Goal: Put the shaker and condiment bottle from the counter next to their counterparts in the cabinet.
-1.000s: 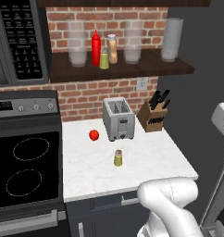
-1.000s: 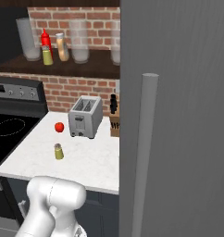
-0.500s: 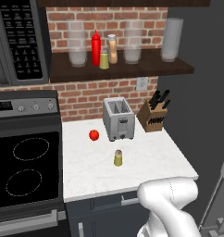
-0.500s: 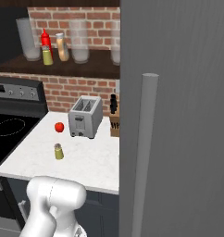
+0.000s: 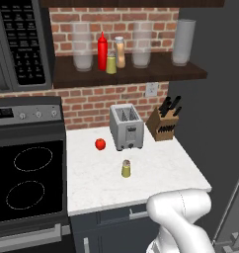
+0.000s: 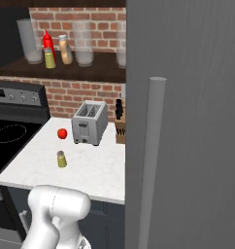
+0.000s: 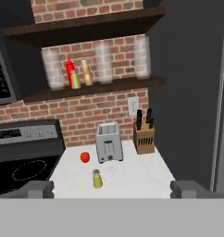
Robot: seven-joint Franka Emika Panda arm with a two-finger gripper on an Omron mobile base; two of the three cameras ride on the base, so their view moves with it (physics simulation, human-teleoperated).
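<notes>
The hand view looks straight at the counter (image 7: 132,178) from low and back, with the two fingertips (image 7: 37,189) standing far apart at its lower corners, so the gripper (image 7: 111,190) is wide open and holds nothing. The left base view takes in the microwave (image 5: 18,44) and the stove (image 5: 27,178) with its two rings, while the right base view is half covered by a grey fridge door (image 6: 187,121) with its long handle (image 6: 151,160), which hides most of the knife block (image 6: 121,130). The shaker (image 5: 126,168), a squat yellow-olive cylinder with a dull grey-brown cap, stands upright on the white counter, in front of the toaster (image 5: 127,127) and apart from it, with a tomato (image 5: 100,144) off to its left. On the dark wooden cabinet (image 5: 141,74) shelf, against the brick wall, the tan bottle (image 5: 120,52) with its white cap stands just beside the red bottle (image 5: 102,51), and the twin shaker (image 5: 111,63) stands in front of them, between clear jars (image 5: 82,47). The counter around the shaker is bare marble on every side, with the front edge near and the stove bordering it on the left. On the shelf, a gap lies between the tan bottle and the next jar to its right.
</notes>
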